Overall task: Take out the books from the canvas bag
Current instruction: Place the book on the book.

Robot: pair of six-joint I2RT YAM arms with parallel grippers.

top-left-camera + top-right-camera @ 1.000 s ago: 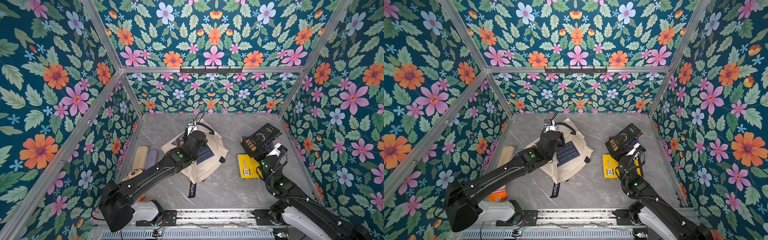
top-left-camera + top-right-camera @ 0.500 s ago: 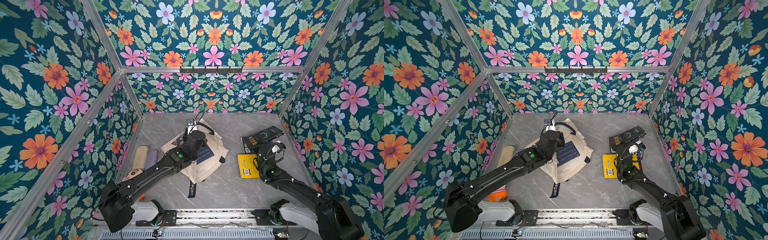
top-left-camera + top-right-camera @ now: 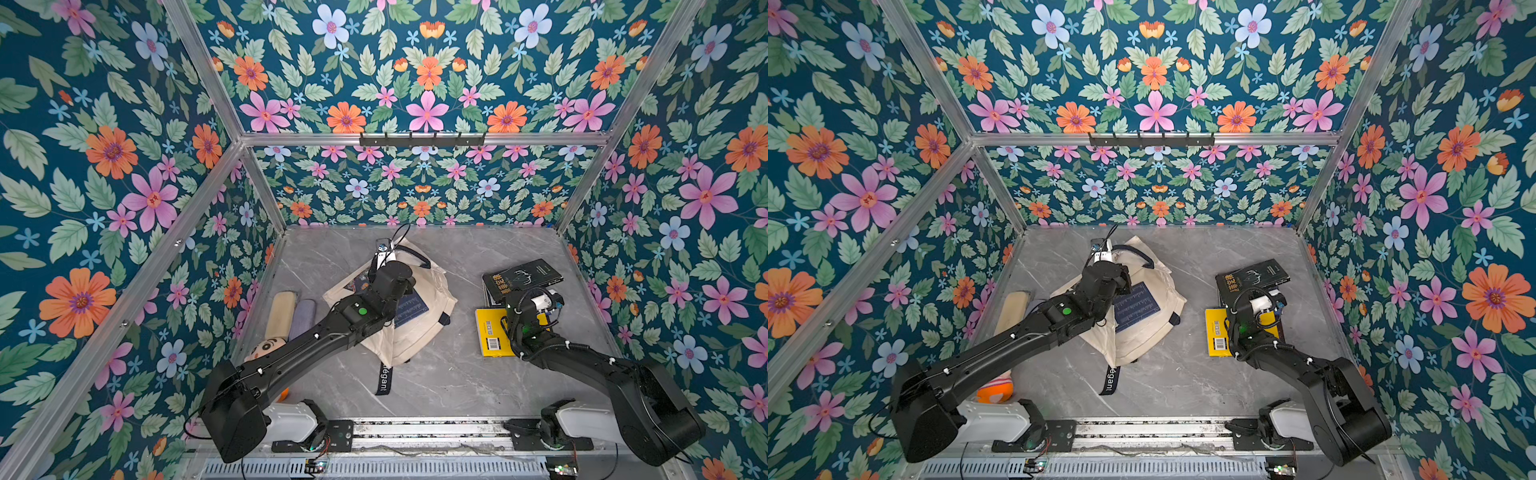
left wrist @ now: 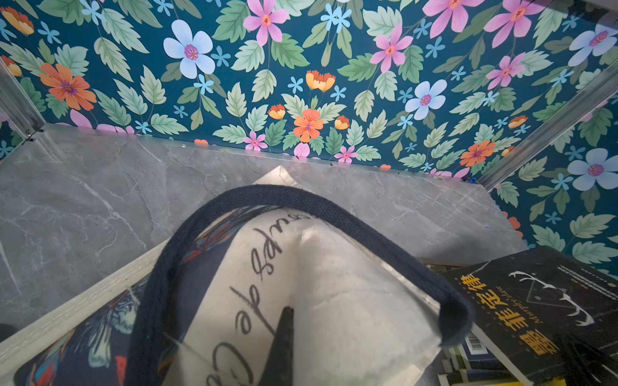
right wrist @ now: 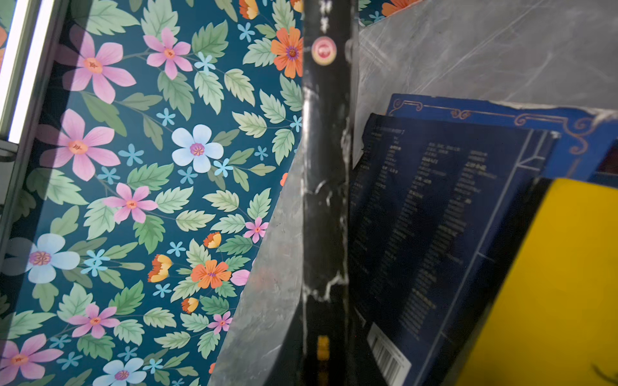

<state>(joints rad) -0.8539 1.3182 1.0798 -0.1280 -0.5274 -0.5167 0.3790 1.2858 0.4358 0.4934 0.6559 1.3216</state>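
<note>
Cloth of the cream canvas bag (image 4: 334, 300) fills the left wrist view, and under its navy strap (image 4: 301, 200) lies a colourful print on the cloth that the top views hardly show. The left gripper (image 4: 284, 331) is closed and pressed on the bag, its arm stretched forward. In a top view the right gripper (image 3: 530, 296), its arm bent low, clamps the black book (image 3: 525, 274), which is tilted over the yellow book (image 3: 490, 332).

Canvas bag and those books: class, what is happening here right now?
The left gripper is pinched shut on the cloth of the canvas bag. The right gripper appears to grip the black book, tilted over the yellow book and blue book already out. A patterned print is on the bag's cloth.
</note>
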